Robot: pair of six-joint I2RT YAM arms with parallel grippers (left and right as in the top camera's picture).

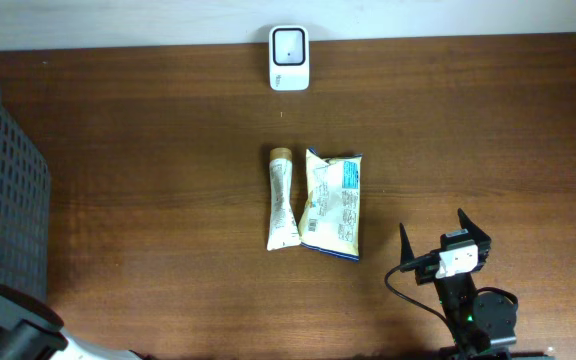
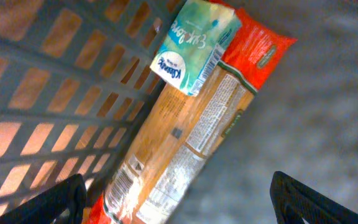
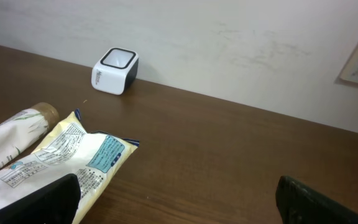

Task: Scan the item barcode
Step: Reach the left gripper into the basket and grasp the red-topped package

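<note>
The right gripper (image 1: 432, 221) hangs with its jaws spread and empty near the table's (image 1: 148, 130) near-right corner. The packet (image 1: 333, 205) lies flat at the table's middle, its long axis running from far edge to near edge. From the gripper it is toward the left edge and a little farther out. The tube (image 1: 282, 199) lies just beside it, parallel, on the side away from the gripper. The right arm is much the nearer. The left gripper (image 2: 176, 186), also spread and empty, hovers over the basket (image 1: 8, 190) at the left edge. The scanner (image 1: 289, 58) stands mid far edge, before a pale wall. The table is dark, smooth wood, bare around the packet's other sides.
</note>
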